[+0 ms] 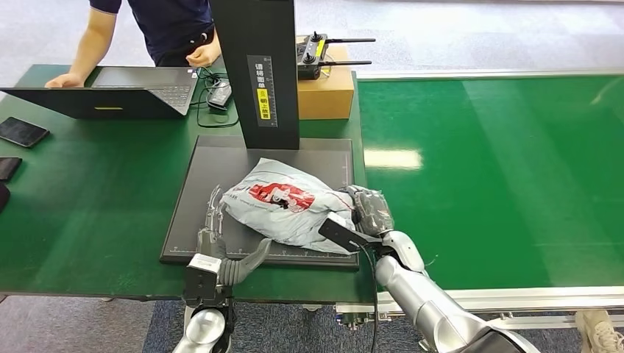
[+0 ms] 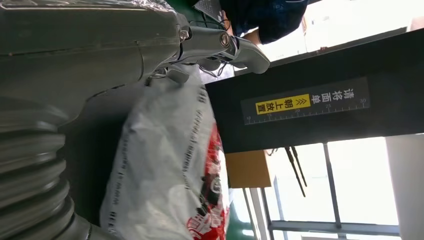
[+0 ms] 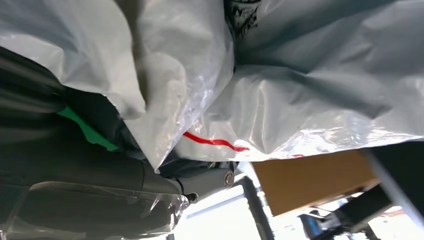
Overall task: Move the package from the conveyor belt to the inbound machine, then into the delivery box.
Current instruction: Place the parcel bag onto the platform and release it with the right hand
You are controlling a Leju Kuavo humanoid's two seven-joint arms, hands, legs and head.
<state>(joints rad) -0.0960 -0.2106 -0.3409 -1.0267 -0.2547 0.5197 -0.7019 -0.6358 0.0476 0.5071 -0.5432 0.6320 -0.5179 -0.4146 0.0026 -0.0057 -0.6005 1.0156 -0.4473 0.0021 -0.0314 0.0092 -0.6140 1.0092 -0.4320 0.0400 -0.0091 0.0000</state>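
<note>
The right hand grips the grey package, which lies on the inbound machine's black platform. The left hand, fingers spread, touches the package's other end. The left wrist view shows a yellow label with Chinese characters on the machine's post.

There is one package on one black scanner. One laptop sits at the desk's far left corner. Two phones lie at the left edge. There is one cardboard box, one remote, and one person.
</note>
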